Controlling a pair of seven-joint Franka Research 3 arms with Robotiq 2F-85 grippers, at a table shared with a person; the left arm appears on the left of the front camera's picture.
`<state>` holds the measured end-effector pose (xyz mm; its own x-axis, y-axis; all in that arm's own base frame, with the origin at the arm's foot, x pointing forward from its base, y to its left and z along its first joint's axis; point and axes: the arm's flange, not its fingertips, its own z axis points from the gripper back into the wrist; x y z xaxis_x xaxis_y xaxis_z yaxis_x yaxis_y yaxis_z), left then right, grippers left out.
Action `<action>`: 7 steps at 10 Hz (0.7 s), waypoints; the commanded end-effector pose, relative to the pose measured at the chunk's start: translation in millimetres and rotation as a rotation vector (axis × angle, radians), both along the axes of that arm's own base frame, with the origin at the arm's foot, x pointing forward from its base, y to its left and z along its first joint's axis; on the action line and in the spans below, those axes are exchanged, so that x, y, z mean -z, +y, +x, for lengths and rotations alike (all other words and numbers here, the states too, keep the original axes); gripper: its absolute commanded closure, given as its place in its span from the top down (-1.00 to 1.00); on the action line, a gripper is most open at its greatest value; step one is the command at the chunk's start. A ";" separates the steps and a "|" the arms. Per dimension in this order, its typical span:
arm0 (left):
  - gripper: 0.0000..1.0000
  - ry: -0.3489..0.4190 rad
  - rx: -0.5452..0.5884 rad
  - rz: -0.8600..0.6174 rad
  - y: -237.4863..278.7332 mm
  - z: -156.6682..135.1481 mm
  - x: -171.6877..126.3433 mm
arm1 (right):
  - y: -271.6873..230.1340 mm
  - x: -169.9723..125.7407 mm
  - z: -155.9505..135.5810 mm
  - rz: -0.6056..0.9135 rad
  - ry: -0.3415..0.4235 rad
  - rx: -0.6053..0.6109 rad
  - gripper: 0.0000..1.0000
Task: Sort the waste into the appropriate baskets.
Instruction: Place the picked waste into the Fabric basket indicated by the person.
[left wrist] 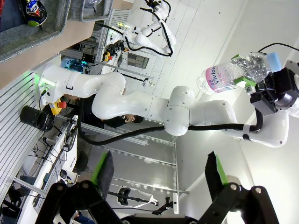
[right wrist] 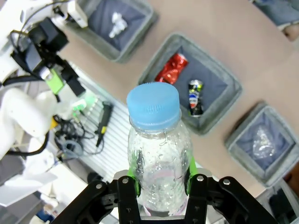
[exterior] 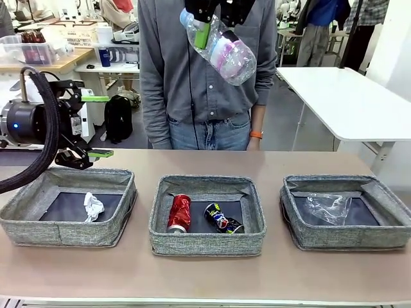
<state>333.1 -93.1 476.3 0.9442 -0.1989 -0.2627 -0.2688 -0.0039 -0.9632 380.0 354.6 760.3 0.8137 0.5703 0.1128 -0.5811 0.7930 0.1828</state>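
One item left to sort, looks like: the right claw [right wrist: 159, 179] has its green pads pinched on the body of the water bottle [exterior: 221, 48], high above the desk [exterior: 205, 276], probably so it clears the rims. Its long axis is tilted, cap toward 10 o'clock, base toward 4. The left claw [exterior: 96, 126] hangs wide open, empty, at 9 o'clock. Below, cans share the middle basket [exterior: 207, 242], plastic bag's in the right basket [exterior: 347, 239].
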 end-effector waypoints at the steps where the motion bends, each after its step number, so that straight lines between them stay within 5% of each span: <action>1: 1.00 0.013 -0.009 0.001 -0.2 -0.8 -4.2 | -0.3 -3.9 1.8 -0.006 -0.018 -0.003 -0.15; 7: 1.00 0.013 -0.009 0.001 -0.2 -0.8 -4.2 | -0.3 -3.9 1.8 -0.006 -0.018 -0.003 -0.15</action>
